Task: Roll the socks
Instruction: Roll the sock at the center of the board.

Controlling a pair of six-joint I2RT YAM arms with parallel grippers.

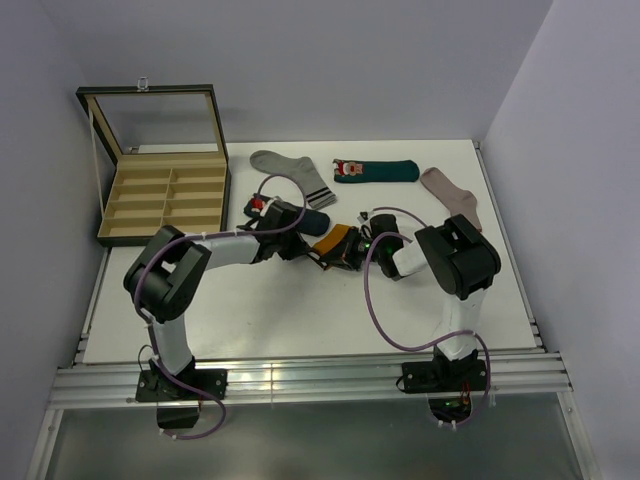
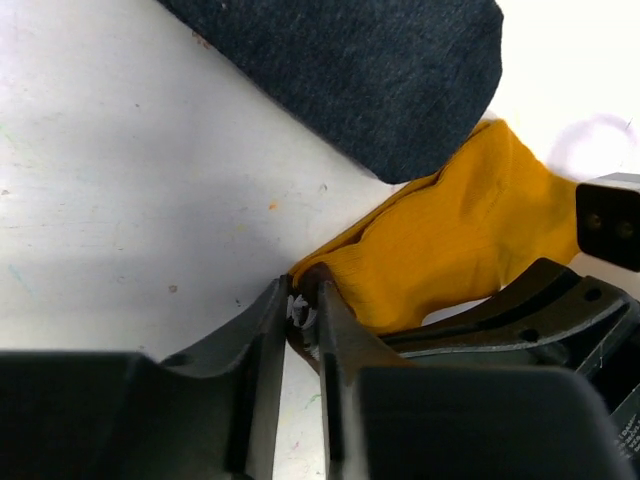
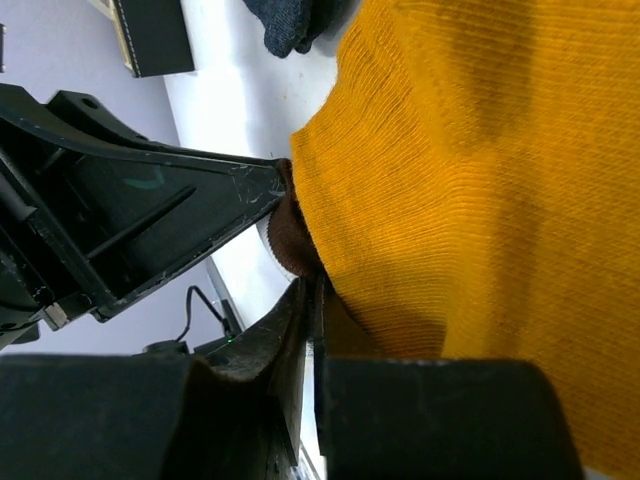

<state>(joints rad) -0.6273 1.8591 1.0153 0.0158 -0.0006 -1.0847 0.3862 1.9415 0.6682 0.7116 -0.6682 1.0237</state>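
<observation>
Pinching brown cuff edge of mustard sock (image 2: pixel 460 240) with left tool (image 2: pixel 303 297), jaws nearly together on the fabric. Clamping same sock from the opposite side with right tool (image 3: pixel 310 290), jaws almost closed, apparently on a cuff fold; view too close to be sure. Bunched at middle of surface (image 1: pixel 300 310) between both arms, just beside navy sock (image 1: pixel 312 222). Farther back: teal sock (image 1: pixel 375 170) lying flat between grey sock (image 1: pixel 290 170) and pink sock (image 1: pixel 452 195). Compartment box (image 1: pixel 160 190) at back left, lid up.
</observation>
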